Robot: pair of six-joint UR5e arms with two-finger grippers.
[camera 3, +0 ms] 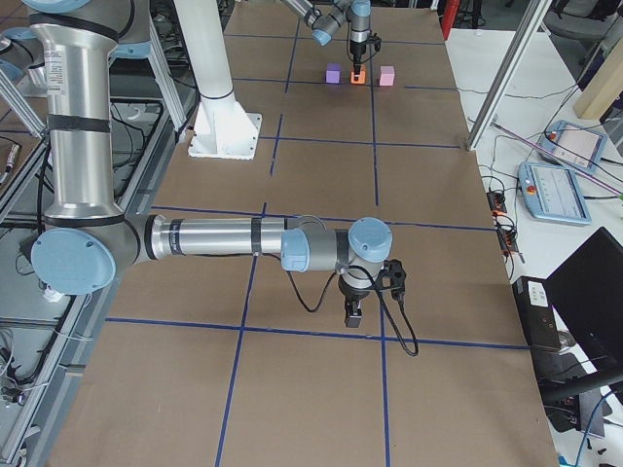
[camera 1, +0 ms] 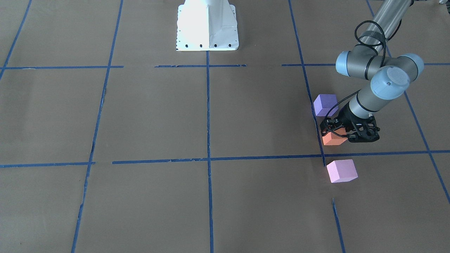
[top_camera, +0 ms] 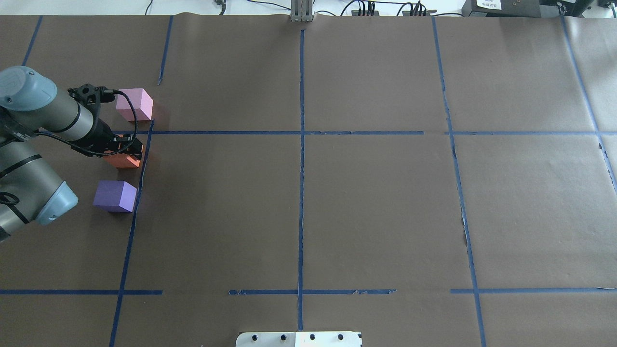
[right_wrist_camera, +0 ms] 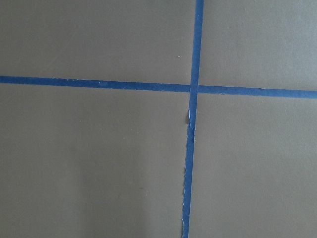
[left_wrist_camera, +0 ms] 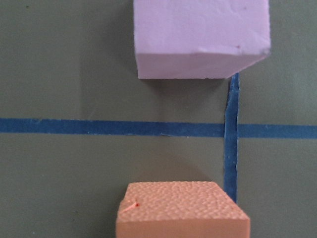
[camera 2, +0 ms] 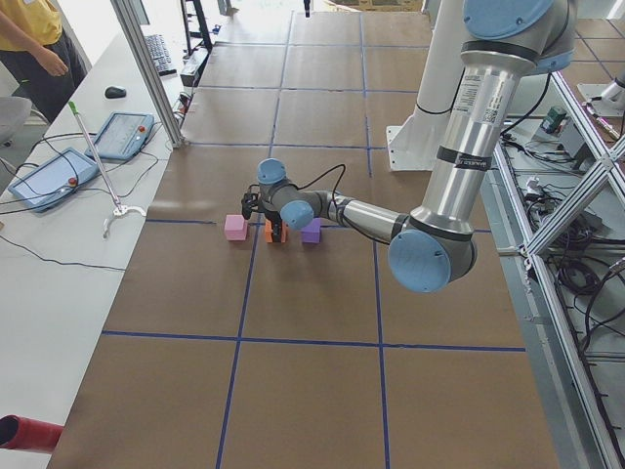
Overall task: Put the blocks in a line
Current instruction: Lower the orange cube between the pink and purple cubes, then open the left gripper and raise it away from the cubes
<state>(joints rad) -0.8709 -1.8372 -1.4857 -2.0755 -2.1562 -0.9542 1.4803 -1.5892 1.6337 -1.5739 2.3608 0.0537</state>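
Brown taped table [camera 1: 158, 112]: orange block [camera 1: 334, 140] sits between purple block [camera 1: 325, 104] and pink block [camera 1: 341, 170], roughly in line. Left gripper [camera 1: 331, 132] straddles orange, probably aligning it; clamped or loose, cannot tell.

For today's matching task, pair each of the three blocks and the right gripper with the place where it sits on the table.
Column one:
1. orange block
2. purple block
3. pink block
4. right gripper

Column two:
A. across the tape line from the other two blocks, farthest from the robot's base
B. middle of the row, at the left gripper
C. end of the row nearest the robot's base
D. far from all the blocks, near a tape crossing

Pairs: 1-B, 2-C, 3-A, 4-D
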